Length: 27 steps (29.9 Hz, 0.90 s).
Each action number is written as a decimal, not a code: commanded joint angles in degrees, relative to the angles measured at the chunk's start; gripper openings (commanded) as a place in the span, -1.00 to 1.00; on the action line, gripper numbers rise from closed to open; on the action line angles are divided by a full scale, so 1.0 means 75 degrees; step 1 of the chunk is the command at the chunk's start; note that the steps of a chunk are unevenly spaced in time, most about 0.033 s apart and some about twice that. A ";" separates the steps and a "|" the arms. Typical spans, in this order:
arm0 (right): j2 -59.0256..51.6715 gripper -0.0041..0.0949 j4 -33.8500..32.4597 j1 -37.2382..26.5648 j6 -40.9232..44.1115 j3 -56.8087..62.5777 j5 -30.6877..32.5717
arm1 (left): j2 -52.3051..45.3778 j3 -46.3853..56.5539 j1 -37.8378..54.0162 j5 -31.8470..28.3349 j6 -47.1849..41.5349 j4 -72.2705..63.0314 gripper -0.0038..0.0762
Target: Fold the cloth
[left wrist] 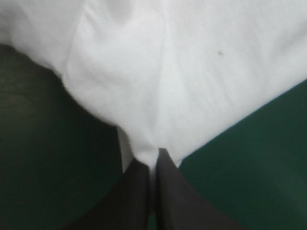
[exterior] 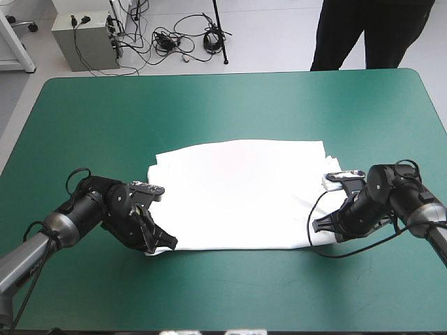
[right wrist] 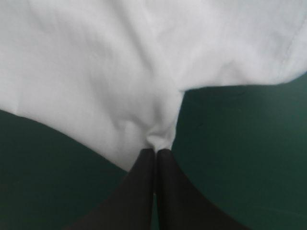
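Nearest me, the left gripper sits at the 7 o'clock corner of the T-shirt. The right gripper is at about 4 o'clock on its near hem. Each has its black fingers all but closed on a pinch of white cloth. The shirt lies flat in the middle of the teal-green table, well clear of every edge, with its far side running toward 12 o'clock. I'd worry about the grip: each wrist view shows only a small peak of fabric caught at the fingertips, so a quick lift could pull it free. If one arm rises ahead of the other, the fold could skew. I also can't tell how many layers each pinch holds, so a lower layer might stay behind on the table. The wrist views show that pinch close up, at the left gripper and the right gripper, which the high view only hints at. The high view alone gives the shirt's whole outline and the doubled layers at its 10 o'clock corner.
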 commanded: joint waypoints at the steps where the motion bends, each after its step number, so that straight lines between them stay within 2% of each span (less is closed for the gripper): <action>1: -0.0354 -0.95 0.0098 0.0153 -0.0096 0.0140 0.0087 | -0.0408 0.0051 -0.0029 -0.0050 -0.0066 -0.0169 -0.93; 6: -0.0371 -0.92 0.0050 0.0164 -0.0096 0.0273 -0.0106 | -0.0406 0.0064 -0.0029 -0.0432 -0.0066 -0.0169 -0.92; 9: -0.0371 -0.74 -0.0078 0.0164 -0.0125 0.0273 -0.0163 | -0.0376 0.0064 -0.0029 -0.0644 -0.0066 -0.0169 -0.77; 16: -0.0384 0.01 -0.0304 0.0164 -0.0125 0.0245 0.0117 | -0.0307 -0.0014 -0.0029 -0.0255 -0.0066 -0.0114 0.16; 17: -0.0418 0.13 -0.0324 0.0164 -0.0087 0.0188 0.0227 | -0.0307 -0.0071 -0.0029 -0.0109 -0.0066 -0.0114 0.27; 19: -0.0537 0.24 -0.0424 0.0164 -0.0023 -0.0015 0.0416 | -0.0383 -0.0270 -0.0029 0.0245 -0.0066 -0.0086 0.38; 22: -0.0877 0.26 -0.0966 0.0164 0.0387 -0.0524 0.0592 | -0.0641 -0.0800 -0.0029 0.0684 -0.0066 -0.0085 0.40; 27: -0.1443 0.26 -0.2604 0.0147 0.1287 -0.1777 0.0726 | -0.1211 -0.2378 -0.0029 0.1053 -0.0195 0.0015 0.40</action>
